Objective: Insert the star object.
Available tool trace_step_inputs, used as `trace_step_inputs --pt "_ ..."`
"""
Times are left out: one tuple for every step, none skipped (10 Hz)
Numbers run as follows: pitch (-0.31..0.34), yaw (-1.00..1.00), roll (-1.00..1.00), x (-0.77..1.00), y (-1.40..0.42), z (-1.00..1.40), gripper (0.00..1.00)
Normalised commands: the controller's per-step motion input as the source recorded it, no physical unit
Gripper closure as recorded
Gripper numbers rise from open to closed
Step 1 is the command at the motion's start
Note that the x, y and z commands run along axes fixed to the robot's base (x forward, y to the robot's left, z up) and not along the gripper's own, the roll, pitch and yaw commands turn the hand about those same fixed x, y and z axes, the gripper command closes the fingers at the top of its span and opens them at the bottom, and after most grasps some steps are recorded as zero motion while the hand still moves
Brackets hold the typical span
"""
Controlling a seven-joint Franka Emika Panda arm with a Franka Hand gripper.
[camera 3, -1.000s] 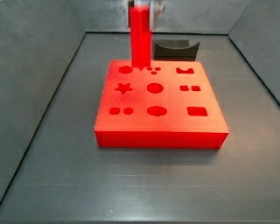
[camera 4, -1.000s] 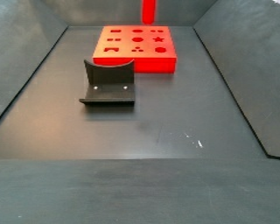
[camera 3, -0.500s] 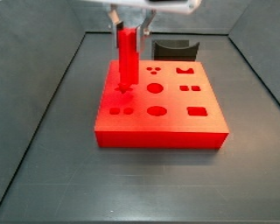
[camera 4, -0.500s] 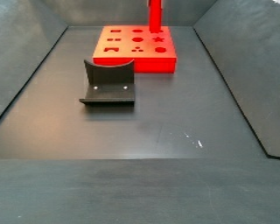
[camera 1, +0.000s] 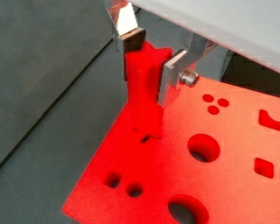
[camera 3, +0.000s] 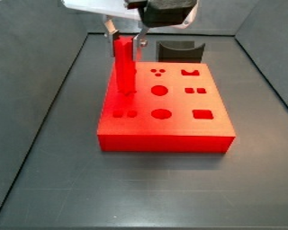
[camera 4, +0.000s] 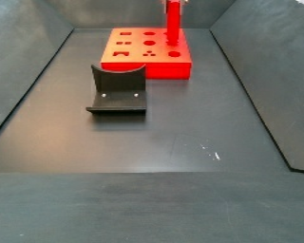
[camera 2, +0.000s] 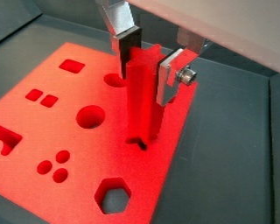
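Note:
The star object (camera 3: 122, 67) is a slim bright red rod, standing upright. My gripper (camera 3: 125, 32) is shut on its upper end. In both wrist views the silver fingers (camera 1: 175, 74) (camera 2: 171, 74) with dark pads clamp the rod (camera 1: 143, 101) (camera 2: 145, 105) from two sides, so the gripper (camera 1: 152, 61) (camera 2: 150, 63) is shut around it. The rod's lower end is just over the star hole of the flat red block (camera 3: 171, 121) (camera 4: 142, 59) (camera 1: 230, 179) (camera 2: 60, 118). In a side view the rod (camera 4: 173, 21) rises from the block's far right part; the gripper's fingertips show at the top edge of that frame.
A dark grey curved holder stands on the floor beside the block (camera 4: 117, 90) and shows behind the block in a side view (camera 3: 180, 49). The block has several other shaped holes (camera 3: 160, 90). Dark sloping walls (camera 4: 262, 85) enclose the floor.
The gripper has moved the rod from the block's back edge over the star hole and come down; the rod now stands lower, with its end just over the hole.

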Motion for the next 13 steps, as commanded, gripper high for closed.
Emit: trace_step_inputs --pt "0.0 -0.24 -0.1 0.05 0.1 -0.2 1.0" --pt "0.0 -0.23 -0.08 0.0 0.12 -0.18 1.0" --pt "0.0 -0.19 -0.06 0.0 0.08 -0.17 1.0" --pt "0.0 -0.04 -0.05 0.13 0.0 -0.12 1.0" --pt "0.0 0.0 -0.02 0.07 0.0 -0.13 1.0" --pt "0.0 0.0 0.0 0.13 -0.05 -0.13 1.0" --pt "0.0 0.0 0.0 0.19 0.0 -0.1 1.0" --pt "0.0 0.0 0.0 0.05 0.0 -0.13 1.0" --pt "0.0 0.0 0.0 0.0 0.0 -0.11 1.0" --pt "0.0 0.0 0.0 0.0 0.0 -0.03 1.0" --pt "0.0 0.0 0.0 0.07 0.0 0.0 1.0" --pt "0.0 -0.07 0.0 0.35 0.0 -0.59 1.0" --pt "0.0 -0.17 0.0 0.39 -0.02 -0.93 1.0"
